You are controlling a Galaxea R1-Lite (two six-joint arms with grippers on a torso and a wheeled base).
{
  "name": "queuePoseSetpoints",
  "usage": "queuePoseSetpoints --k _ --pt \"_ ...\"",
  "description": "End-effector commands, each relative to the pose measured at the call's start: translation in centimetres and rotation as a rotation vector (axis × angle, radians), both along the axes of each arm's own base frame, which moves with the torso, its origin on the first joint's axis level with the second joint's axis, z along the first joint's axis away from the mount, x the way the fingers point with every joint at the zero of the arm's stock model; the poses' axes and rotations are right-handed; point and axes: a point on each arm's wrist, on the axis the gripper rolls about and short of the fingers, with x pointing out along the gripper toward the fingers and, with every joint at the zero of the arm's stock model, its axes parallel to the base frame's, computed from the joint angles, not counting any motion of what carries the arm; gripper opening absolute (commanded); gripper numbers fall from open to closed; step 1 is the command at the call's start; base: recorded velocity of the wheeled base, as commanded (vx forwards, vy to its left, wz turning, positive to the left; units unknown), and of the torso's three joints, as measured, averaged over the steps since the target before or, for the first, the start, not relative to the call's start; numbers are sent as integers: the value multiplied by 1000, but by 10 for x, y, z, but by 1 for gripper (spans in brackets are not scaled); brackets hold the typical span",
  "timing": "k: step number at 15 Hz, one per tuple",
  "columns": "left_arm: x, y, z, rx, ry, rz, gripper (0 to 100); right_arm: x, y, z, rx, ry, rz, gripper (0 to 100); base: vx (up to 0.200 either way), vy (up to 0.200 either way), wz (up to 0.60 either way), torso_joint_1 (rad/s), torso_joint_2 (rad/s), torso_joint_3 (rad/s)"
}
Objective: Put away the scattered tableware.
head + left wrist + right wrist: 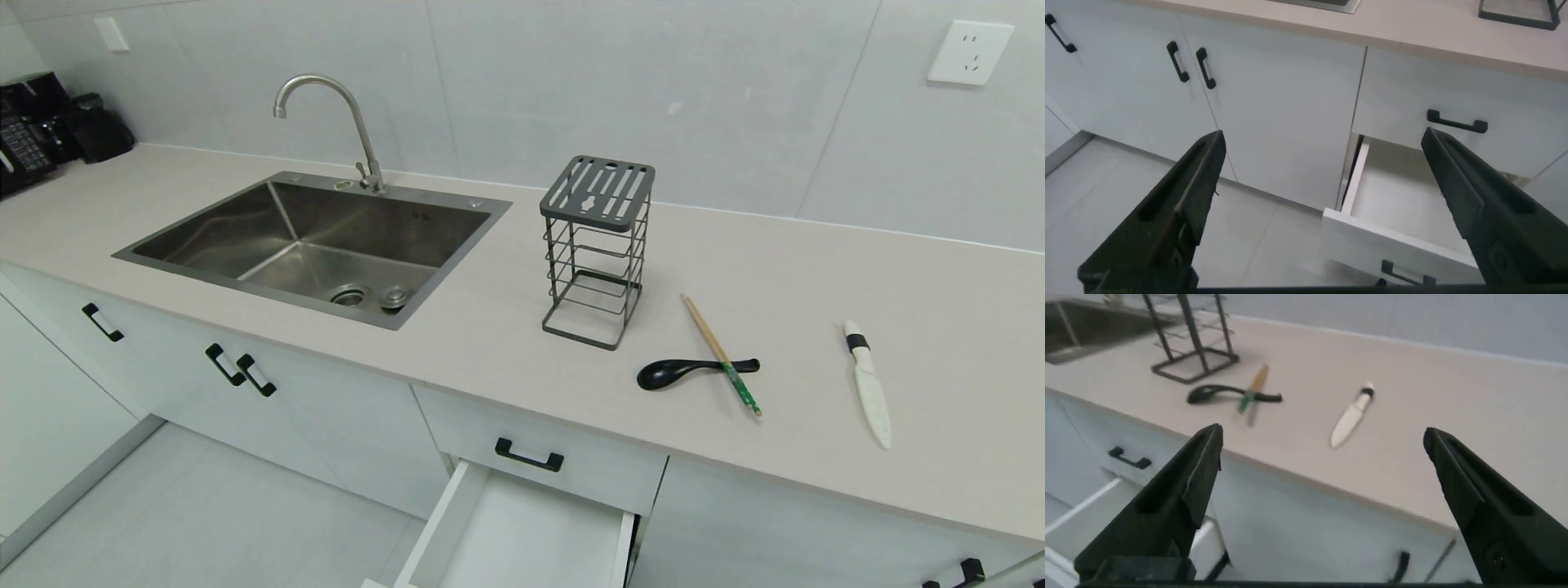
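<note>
Pale countertop point(490, 327) — sink point(359, 229), rack point(600, 189), spoon point(665, 374), chopsticks point(718, 351), knife point(869, 392); drawer point(522, 535) open below.

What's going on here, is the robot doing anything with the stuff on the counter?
Nothing is being handled yet. A black spoon, a pair of chopsticks lying across its handle, and a white knife lie loose on the counter beside an upright wire rack. Below the counter a drawer is pulled open. The left gripper is open and empty in front of the cabinets, facing that drawer. The right gripper is open and empty off the counter's front edge, facing the utensils.
</note>
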Motion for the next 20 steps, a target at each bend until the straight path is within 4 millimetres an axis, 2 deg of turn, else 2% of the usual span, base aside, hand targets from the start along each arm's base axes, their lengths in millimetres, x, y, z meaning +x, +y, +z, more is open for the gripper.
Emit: queuePoseSetpoints --k 1,3,7,9,10,14,15,17,20 --pt "0 0 0 0 1 1 100 28 3 57 33 125 224 100 0 0 0 0 0 0" --pt "0 0 0 0 1 1 100 54 11 68 8 251 375 100 0 0 0 0 0 0" --pt "0 0 0 0 1 1 100 98 21 67 -67 432 386 100 0 0 0 0 0 0" --pt "0 0 0 0 1 1 100 113 25 61 -125 493 387 100 0 0 0 0 0 0" --pt "0 0 0 0 1 1 100 130 28 56 -191 550 392 100 0 0 0 0 0 0" --pt "0 0 0 0 1 1 100 183 40 50 -244 585 397 100 0 0 0 0 0 0" --pt "0 0 0 0 1 1 100 204 44 44 -244 564 391 100 0 0 0 0 0 0" --pt "0 0 0 0 1 1 100 221 48 35 -242 560 391 100 0 0 0 0 0 0" --pt "0 0 0 0 1 1 100 232 51 30 -242 563 391 100 0 0 0 0 0 0"
